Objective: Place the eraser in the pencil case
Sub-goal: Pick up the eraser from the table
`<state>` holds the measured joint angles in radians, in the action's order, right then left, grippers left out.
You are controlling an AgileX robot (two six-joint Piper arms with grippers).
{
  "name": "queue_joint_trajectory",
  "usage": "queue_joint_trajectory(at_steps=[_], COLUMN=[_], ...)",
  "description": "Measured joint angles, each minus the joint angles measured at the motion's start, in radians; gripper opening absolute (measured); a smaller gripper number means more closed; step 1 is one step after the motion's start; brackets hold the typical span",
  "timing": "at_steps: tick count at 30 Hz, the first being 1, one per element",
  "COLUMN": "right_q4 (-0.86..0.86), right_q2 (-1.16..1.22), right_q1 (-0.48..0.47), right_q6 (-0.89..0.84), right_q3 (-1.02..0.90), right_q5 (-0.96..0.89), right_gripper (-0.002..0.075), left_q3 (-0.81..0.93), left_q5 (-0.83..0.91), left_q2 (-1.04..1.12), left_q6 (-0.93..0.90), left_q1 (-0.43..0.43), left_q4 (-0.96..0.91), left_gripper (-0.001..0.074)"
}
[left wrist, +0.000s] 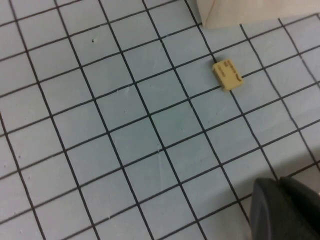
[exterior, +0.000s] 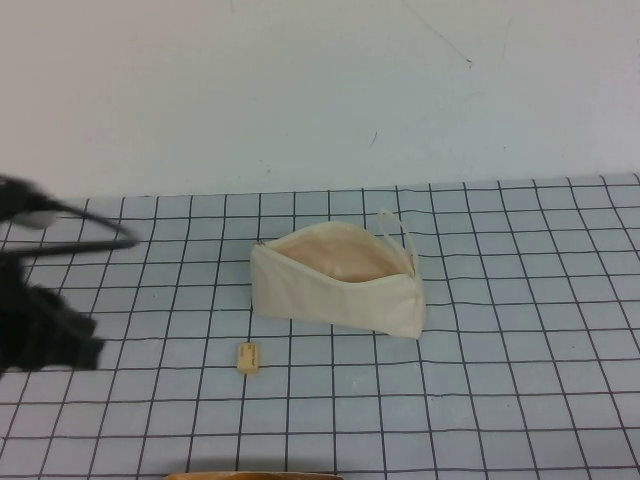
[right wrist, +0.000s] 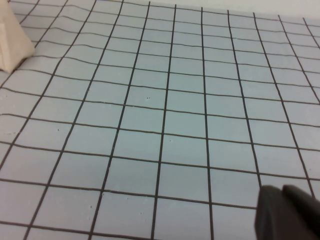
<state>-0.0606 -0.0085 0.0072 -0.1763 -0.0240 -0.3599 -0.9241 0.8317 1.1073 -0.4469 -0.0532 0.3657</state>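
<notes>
Your left gripper (exterior: 60, 340) sits at the left edge of the table in the high view, a dark blurred mass raised above the blue-grey gridded mat (exterior: 520, 400). You cannot tell from any view whether it is open or shut, and it holds nothing that can be seen. In the left wrist view only a dark corner of the left gripper (left wrist: 287, 210) shows, clear of the mat.

The small tan-cream rectangular eraser (exterior: 249, 357) lies flat on the mat, well to the right of your left gripper and apart from it. In the left wrist view the eraser (left wrist: 227, 74) rests untouched across a grid line.

The cream-white wedge-shaped fabric pencil case (exterior: 335, 295) stands just beyond the eraser, near but not touching it, its mouth open and showing the pale peach lining, a thin loop strap at its right end.

Your right gripper (right wrist: 290, 212) appears only as a dark edge in the right wrist view, over bare mat; its state cannot be told. A corner of the pencil case (right wrist: 12, 45) shows far from it.
</notes>
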Motion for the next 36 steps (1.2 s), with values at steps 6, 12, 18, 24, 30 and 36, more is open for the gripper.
queue_joint_trajectory(at_steps=[6,12,18,24,30,36], right_q4=[0.000,0.000,0.000,0.000,0.000,0.000], right_q2=[0.000,0.000,0.000,0.000,0.000,0.000], right_q1=[0.000,0.000,0.000,0.000,0.000,0.000], right_q6=[0.000,0.000,0.000,0.000,0.000,0.000], right_q3=[0.000,0.000,0.000,0.000,0.000,0.000], right_q5=[0.000,0.000,0.000,0.000,0.000,0.000], right_gripper=[-0.0001,-0.0001,-0.0001,-0.0001,-0.0001,-0.0001], left_q3=[-0.176,-0.314,-0.406,-0.430,-0.434,-0.445], left_q5=[0.018,0.029,0.034,0.023,-0.059,-0.095], left_q2=[0.283,0.496,0.671,0.795,0.890,0.923], left_q6=[0.196,0.424,0.518,0.592,0.648,0.713], left_q1=[-0.211,-0.358,-0.393,-0.393,-0.393,-0.393], left_q4=[-0.269,-0.470,-0.436,-0.400,-0.398,-0.408], left_gripper=[-0.0001,0.0001,0.0206,0.0470,0.0466,0.0433])
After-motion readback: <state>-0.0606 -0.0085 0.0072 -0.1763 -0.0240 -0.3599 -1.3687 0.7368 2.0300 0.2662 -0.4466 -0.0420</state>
